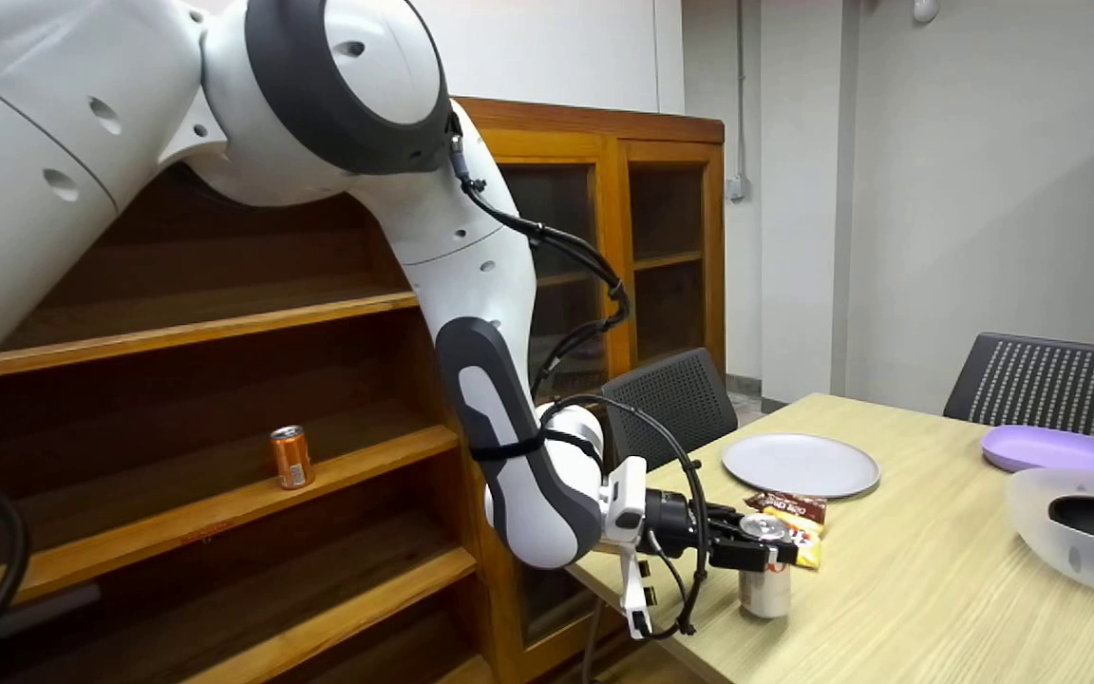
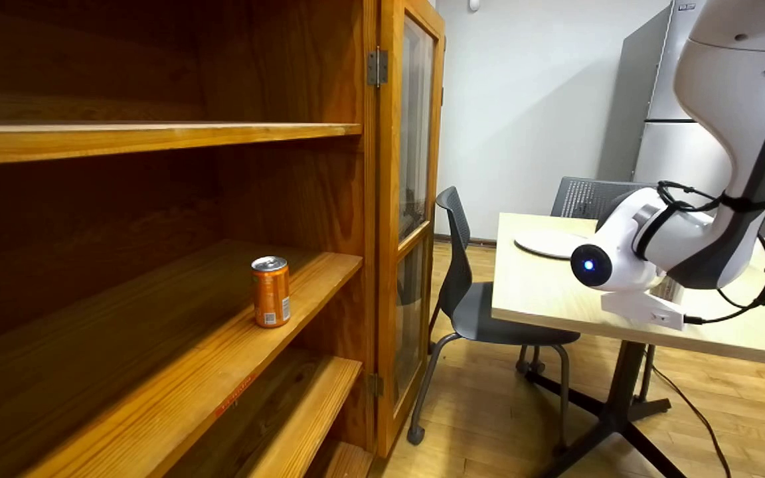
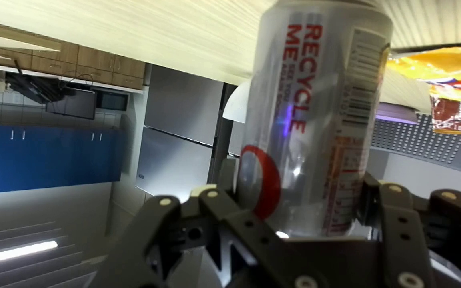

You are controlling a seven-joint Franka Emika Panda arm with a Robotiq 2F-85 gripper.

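A silver soda can with red lettering (image 1: pixel 763 597) stands upright at the near edge of the table, its base at or just above the top; I cannot tell which. My gripper (image 1: pixel 765 538) comes in level from the side and is shut on this can. In the wrist view, which is upside down, the can (image 3: pixel 314 112) fills the space between the fingers of the gripper (image 3: pixel 298 184), with a pad against either side. Just behind it lie a brown snack packet (image 1: pixel 799 505) and a yellow one (image 1: pixel 808 549). The wrist hides the gripper in an exterior view.
On the wooden table (image 1: pixel 898 570) are a white plate (image 1: pixel 799 464), a purple tray (image 1: pixel 1055 448) and a frosted bowl (image 1: pixel 1041 532). An orange can (image 2: pixel 271 292) stands on a shelf of the wooden cabinet (image 2: pixel 369 199). Dark chairs (image 2: pixel 455 265) stand round the table.
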